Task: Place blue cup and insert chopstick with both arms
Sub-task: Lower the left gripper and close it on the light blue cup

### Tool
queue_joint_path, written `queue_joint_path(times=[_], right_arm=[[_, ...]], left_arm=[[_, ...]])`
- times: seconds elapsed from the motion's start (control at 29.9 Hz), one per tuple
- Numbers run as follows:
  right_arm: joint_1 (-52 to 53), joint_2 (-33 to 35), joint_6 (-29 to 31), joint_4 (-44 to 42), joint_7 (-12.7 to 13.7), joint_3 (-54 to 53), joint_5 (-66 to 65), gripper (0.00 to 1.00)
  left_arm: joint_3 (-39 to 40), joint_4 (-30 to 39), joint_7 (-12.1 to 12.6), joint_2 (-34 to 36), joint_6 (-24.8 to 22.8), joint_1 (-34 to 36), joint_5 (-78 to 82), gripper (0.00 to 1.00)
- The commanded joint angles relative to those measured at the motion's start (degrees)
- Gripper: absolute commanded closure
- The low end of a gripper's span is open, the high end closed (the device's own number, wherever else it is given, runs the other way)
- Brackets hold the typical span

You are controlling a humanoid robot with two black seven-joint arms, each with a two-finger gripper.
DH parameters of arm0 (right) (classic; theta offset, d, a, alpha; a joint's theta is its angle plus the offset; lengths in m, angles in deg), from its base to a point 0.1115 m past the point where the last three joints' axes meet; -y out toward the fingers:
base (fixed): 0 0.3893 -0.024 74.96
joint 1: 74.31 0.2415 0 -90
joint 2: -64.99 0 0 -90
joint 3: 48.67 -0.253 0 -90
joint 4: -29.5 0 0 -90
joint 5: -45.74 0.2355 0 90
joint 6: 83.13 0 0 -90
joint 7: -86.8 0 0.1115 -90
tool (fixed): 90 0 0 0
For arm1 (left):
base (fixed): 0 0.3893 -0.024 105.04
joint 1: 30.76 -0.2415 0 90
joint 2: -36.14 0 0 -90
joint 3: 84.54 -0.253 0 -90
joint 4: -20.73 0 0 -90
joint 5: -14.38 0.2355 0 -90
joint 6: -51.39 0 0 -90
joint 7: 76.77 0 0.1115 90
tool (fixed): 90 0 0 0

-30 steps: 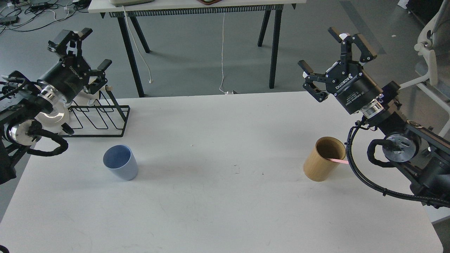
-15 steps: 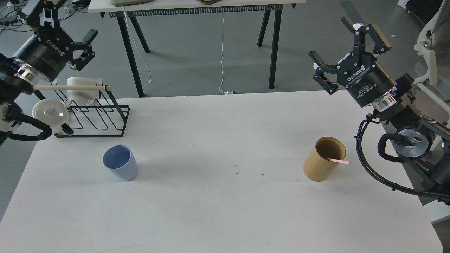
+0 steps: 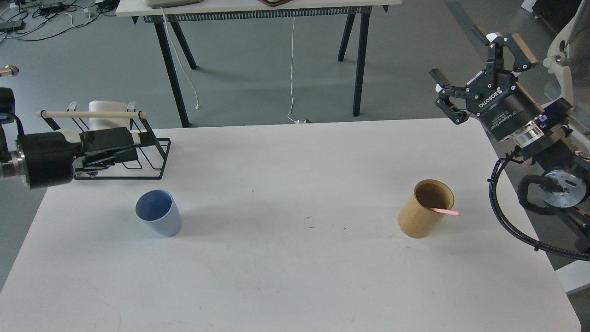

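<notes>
The blue cup (image 3: 158,213) stands upright on the left part of the white table (image 3: 295,276), with nothing inside it. A pale pink chopstick (image 3: 445,212) leans out over the right rim of a tan cylinder (image 3: 424,210) on the right part of the table. My left gripper (image 3: 131,150) slants downward and points right, above and left of the blue cup, in front of the rack. It is dark and seen side-on, so its fingers do not separate clearly. My right gripper (image 3: 461,53) is open and empty, raised beyond the table's far right corner, well above the tan cylinder.
A black wire rack (image 3: 150,169) stands at the table's far left, with a long beige wooden rod (image 3: 92,114) across its top and a white mug (image 3: 103,115) behind it. A second table (image 3: 258,9) stands beyond on dark legs. A white chair (image 3: 564,69) is at the right.
My left arm has swung down from a raised pose to slant downward, pointing right, in front of the rack. My right gripper has drawn back to the right and up. Cup, cylinder and chopstick have not moved.
</notes>
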Motion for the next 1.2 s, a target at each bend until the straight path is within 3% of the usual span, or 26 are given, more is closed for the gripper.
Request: queue_joint_path(times=[0.0, 0.33, 0.7, 1.17], right_arm=[[-1.17, -0.14, 0.0, -0.03, 0.0, 0.0, 0.0, 0.01], [-1.96, 0.21, 0.0, -0.11, 0.0, -0.18, 0.0, 0.01], [-2.14, 0.82, 0.0, -0.2, 0.0, -0.27, 0.0, 0.01], [-2.84, 1.26, 0.0, -0.91, 0.0, -0.27, 0.09, 0.01]], left_arm=[[-1.41, -1.72, 0.01, 0.1, 0.55, -0.3, 5.93, 0.0], [-4.05, -15.16, 0.01, -8.94, 1.52, -1.01, 9.36, 0.0], [-4.05, -25.53, 0.01, -17.21, 1.52, -1.62, 11.3, 0.0], [-3.96, -25.98, 0.01, -19.76, 1.52, -3.47, 11.21, 0.03]])
